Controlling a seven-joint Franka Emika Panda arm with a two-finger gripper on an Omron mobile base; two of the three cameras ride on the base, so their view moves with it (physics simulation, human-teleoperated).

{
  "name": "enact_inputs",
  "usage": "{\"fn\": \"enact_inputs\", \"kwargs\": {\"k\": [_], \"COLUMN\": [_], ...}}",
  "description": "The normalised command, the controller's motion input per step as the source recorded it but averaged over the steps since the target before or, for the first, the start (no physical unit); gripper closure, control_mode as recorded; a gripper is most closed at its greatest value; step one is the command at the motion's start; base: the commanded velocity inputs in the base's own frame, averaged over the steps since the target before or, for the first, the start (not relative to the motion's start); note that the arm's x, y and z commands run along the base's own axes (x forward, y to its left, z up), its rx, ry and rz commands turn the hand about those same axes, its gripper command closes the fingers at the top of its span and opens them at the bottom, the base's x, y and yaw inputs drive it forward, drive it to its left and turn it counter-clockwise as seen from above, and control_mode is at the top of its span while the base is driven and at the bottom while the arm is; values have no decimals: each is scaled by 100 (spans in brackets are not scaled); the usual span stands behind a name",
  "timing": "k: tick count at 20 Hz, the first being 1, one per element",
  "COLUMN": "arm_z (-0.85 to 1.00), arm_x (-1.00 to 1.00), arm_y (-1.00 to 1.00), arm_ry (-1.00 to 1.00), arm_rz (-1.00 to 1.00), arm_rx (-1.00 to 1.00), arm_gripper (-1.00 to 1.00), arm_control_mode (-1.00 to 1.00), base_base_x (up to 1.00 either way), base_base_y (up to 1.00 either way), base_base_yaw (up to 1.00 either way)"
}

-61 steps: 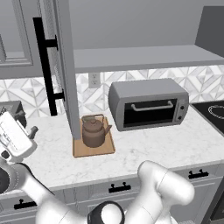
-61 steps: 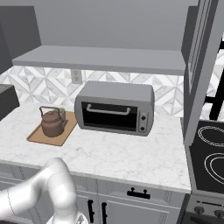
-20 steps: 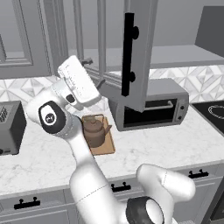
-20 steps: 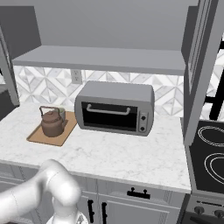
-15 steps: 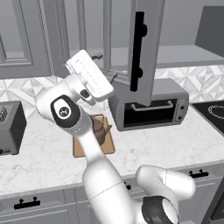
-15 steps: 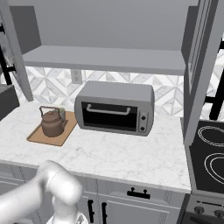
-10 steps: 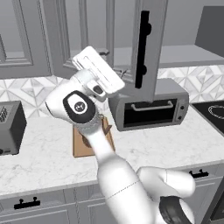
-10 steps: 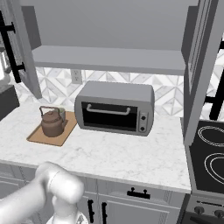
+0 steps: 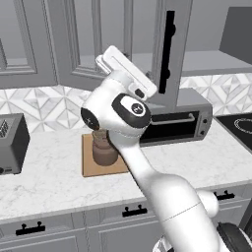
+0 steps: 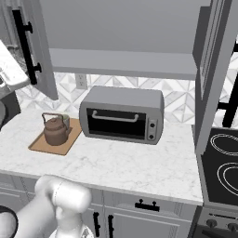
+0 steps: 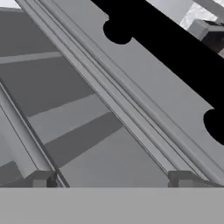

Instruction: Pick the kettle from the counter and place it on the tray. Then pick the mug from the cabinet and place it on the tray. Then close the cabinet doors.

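Observation:
The brown kettle [image 10: 55,130] stands on the wooden tray [image 10: 46,143] on the counter [image 10: 125,162], with the small beige mug [image 10: 65,121] just behind it on the tray. My hand is raised against the left cabinet door [image 9: 174,54], near its black bar handle [image 9: 167,51]. In the hand view the gripper [image 11: 111,179] is open with nothing between its fingertips [image 11: 41,179], close to the door panel [image 11: 87,131] below the handle [image 11: 175,52]. That door [image 10: 39,46] hangs partly swung in. The right door [image 10: 211,69] stands open, edge-on. The arm hides part of the kettle [image 9: 103,151] in the left base view.
A grey toaster oven [image 10: 123,116] sits right of the tray under the cabinet shelf [image 10: 121,62]. A toaster [image 9: 11,142] stands at the counter's left end. A black stove top [image 10: 223,162] lies to the right. Drawers with black pulls [image 9: 135,211] run below.
The hand has swept right and up with the left cabinet door, which has swung further toward shut. Kettle, mug and tray have not moved.

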Motion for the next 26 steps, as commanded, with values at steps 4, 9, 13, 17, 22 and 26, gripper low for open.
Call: {"fn": "enact_inputs", "kwargs": {"k": [4,9,13,17,22,26], "arm_z": [0,0,-2,-4,-2,0], "arm_x": [62,73,89,92,82,75], "arm_y": [-27,-19,-2,0,3,12], "arm_ry": [0,3,14,18,18,24], "arm_rz": [56,54,46,37,27,16], "arm_rx": [16,15,7,0,1,1], "arm_gripper": [-100,-100,-100,-100,-100,-100], "arm_control_mode": [-100,-100,-100,-100,-100,-100], "base_base_x": [0,0,0,0,0,0], "base_base_y": [0,0,0,0,0,0], "base_base_yaw": [0,0,0,0,0,0]}}
